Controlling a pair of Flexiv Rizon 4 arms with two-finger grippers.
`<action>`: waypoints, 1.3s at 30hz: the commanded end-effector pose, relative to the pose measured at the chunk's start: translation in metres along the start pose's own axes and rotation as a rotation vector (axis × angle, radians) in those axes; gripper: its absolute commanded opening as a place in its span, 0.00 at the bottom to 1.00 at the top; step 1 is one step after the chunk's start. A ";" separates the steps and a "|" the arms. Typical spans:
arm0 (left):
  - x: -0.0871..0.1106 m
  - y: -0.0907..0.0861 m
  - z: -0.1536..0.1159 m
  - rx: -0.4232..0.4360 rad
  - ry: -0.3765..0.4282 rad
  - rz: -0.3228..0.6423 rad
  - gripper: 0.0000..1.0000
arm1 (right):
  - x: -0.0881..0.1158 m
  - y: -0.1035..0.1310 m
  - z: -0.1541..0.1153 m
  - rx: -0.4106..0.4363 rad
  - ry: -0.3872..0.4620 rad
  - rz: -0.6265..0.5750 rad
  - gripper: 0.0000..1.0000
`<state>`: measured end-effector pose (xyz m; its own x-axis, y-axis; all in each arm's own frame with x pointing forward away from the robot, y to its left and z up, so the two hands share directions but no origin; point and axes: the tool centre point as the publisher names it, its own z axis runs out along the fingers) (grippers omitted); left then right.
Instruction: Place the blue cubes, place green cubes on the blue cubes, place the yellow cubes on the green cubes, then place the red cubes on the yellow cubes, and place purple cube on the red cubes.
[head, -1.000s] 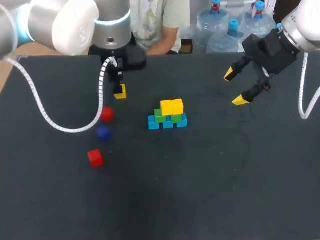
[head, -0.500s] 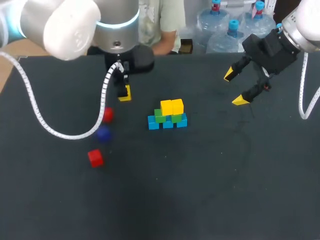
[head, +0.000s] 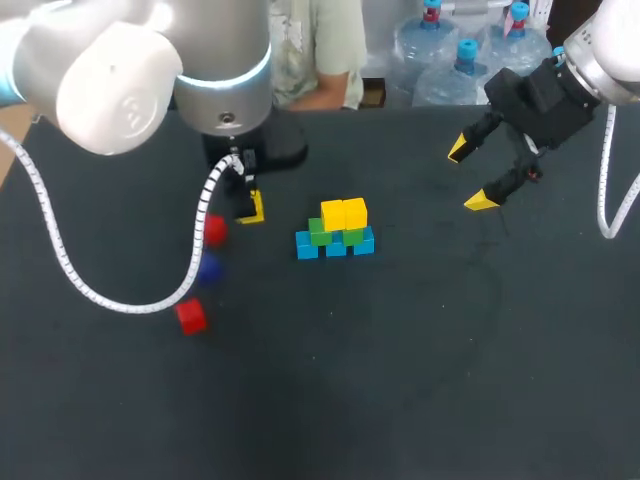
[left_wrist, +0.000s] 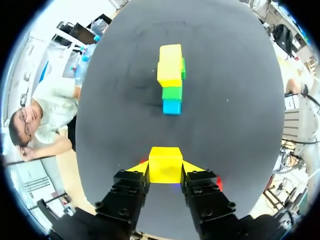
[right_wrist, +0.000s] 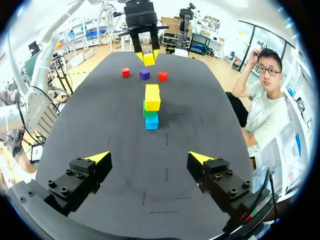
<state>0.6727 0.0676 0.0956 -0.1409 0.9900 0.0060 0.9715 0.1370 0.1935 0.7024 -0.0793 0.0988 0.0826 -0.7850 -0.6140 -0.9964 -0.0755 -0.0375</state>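
The stack (head: 335, 230) stands mid-table: blue cubes (head: 335, 246) at the base, green cubes (head: 320, 232) on them, two yellow cubes (head: 344, 213) on top. My left gripper (head: 250, 207) hovers left of the stack, shut on a third yellow cube (left_wrist: 165, 164), with the stack (left_wrist: 171, 75) straight ahead of its fingers. Two red cubes (head: 214, 230) (head: 191, 316) and a purple cube (head: 207, 268) lie on the table to the left. My right gripper (head: 470, 175) hangs open and empty at the far right. Its wrist view shows the stack (right_wrist: 152, 107) and the left gripper (right_wrist: 149, 59) beyond.
The left arm's white cable (head: 60, 260) loops over the table's left part. The dark tabletop (head: 400, 380) stretches bare in front of and right of the stack.
My left gripper has moved nearer and slightly right with the yellow cube, closer to the stack. The right arm has kept still.
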 end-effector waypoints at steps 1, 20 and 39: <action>-0.003 -0.004 -0.001 -0.005 -0.018 0.018 0.00 | 0.000 0.000 0.000 0.000 -0.001 -0.001 1.00; -0.005 -0.007 -0.002 -0.015 -0.027 0.028 0.00 | 0.000 0.000 0.000 0.000 -0.001 -0.001 1.00; -0.034 0.022 -0.005 0.114 0.027 0.054 0.00 | 0.000 0.000 0.000 0.000 -0.001 -0.001 1.00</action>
<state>0.6891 0.0434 0.1050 -0.0923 0.9956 0.0166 0.9883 0.0896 0.1233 0.7024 -0.0793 0.0988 0.0825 -0.7850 -0.6139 -0.9964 -0.0754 -0.0375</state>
